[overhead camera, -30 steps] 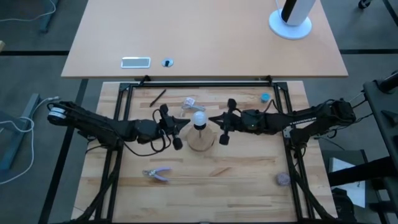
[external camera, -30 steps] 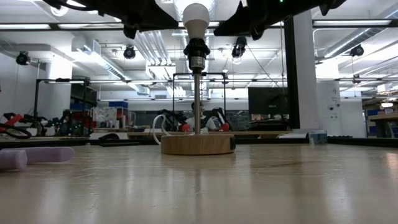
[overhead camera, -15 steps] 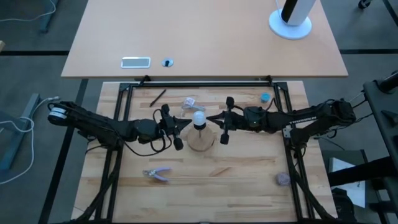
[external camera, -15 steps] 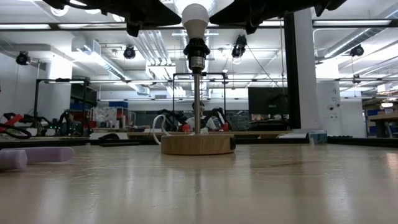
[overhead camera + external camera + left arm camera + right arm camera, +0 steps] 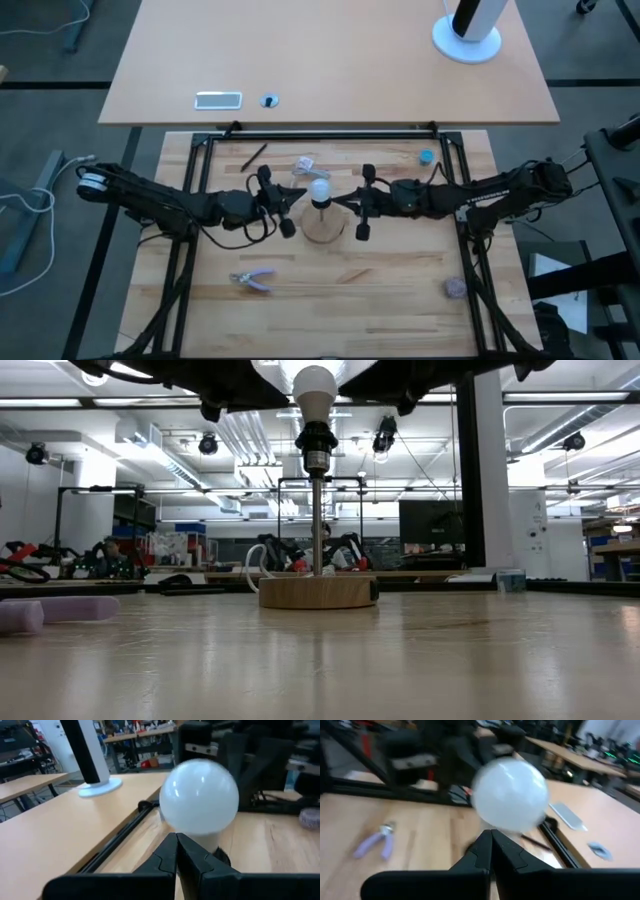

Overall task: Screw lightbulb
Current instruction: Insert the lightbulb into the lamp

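I am seeing the lightbulb (image 5: 319, 191) sitting atop its stand, flanked by my left gripper (image 5: 298, 198) and right gripper (image 5: 341, 196), both closed, gripping nothing.

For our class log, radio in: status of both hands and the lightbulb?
Left hand shut, beside the small white frosted lightbulb. Right hand shut, opposite side. Bulb upright in socket on round wooden base. Nothing blocking.

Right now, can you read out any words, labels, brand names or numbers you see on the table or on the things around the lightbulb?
No text can be read in any view.
Lightbulb: plain white, no print showing.
Wooden base: no label showing.
Flat silvery item on the far table: too small to read.
Room behind the table: any signs are too small or blurred to read.
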`<act>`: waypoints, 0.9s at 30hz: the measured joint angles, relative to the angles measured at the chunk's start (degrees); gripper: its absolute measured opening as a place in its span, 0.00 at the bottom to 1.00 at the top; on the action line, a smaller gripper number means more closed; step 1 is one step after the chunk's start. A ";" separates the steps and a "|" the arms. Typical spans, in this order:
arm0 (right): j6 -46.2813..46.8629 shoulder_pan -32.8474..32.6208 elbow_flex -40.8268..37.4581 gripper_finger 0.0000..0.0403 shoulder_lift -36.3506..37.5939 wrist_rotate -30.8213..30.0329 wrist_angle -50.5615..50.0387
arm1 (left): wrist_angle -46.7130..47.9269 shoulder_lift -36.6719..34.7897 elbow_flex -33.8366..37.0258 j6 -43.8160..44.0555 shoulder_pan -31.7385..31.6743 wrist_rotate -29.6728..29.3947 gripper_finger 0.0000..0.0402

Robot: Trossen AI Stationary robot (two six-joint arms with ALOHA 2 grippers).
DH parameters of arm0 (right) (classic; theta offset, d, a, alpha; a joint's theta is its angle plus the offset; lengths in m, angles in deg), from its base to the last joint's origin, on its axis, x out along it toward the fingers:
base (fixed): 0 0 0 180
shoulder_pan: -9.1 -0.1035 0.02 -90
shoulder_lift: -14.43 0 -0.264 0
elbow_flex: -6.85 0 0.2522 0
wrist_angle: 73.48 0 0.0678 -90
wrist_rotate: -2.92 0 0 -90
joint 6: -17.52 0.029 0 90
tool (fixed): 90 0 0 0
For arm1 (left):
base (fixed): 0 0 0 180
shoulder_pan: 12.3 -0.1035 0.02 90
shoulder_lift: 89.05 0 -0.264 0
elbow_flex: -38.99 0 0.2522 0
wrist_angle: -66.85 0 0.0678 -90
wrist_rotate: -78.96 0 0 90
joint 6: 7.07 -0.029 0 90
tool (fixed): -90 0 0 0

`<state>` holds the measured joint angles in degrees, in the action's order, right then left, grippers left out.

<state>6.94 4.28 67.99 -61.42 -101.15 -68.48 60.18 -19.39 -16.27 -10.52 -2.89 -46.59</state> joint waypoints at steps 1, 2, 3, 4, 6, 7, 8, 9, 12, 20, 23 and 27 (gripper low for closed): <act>0.32 0.03 0.00 0.00 0.14 -1.40 -0.98 | 1.08 -0.35 0.00 0.29 0.29 -0.05 0.00; 0.51 0.07 0.00 0.00 0.35 -3.04 -1.99 | 1.63 -0.76 0.00 0.98 0.62 -0.05 0.00; 0.62 0.08 0.00 0.00 0.51 -4.72 -2.73 | 2.39 -1.32 0.00 1.71 1.00 -0.01 0.00; 0.64 0.21 0.00 0.00 0.70 -6.28 -3.21 | 3.16 -1.88 0.00 2.24 1.44 0.05 0.00; 0.19 0.50 0.00 0.00 0.80 -8.47 -3.21 | 3.30 -2.53 0.00 2.46 2.23 0.70 0.00; -0.11 0.78 0.00 0.00 0.80 -8.50 -2.87 | 3.35 -2.77 0.00 2.02 2.40 1.21 0.00; -0.29 1.02 0.00 0.00 0.80 -8.42 -2.28 | 3.42 -2.97 0.00 1.37 2.49 2.01 0.00; -0.43 1.27 0.00 0.00 0.80 -8.39 -1.57 | 2.95 -3.05 0.00 0.85 2.51 2.09 0.00; -0.91 1.88 0.00 0.00 0.80 -6.29 0.66 | 1.16 -2.91 0.00 -0.93 2.05 2.12 0.00; -1.00 1.84 0.00 0.00 0.77 -3.05 1.66 | -1.21 -0.34 0.00 -2.09 0.40 2.17 0.00; -0.43 1.88 0.00 0.00 0.77 -0.82 1.81 | -1.97 0.44 0.00 -2.08 0.01 2.15 0.00; 0.98 1.72 0.00 0.00 0.77 -0.35 1.71 | -2.59 0.85 0.00 -2.09 -0.37 2.03 0.00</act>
<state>7.92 6.00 67.99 -60.64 -101.50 -66.78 57.59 -18.54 -16.27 -12.61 -3.25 -44.56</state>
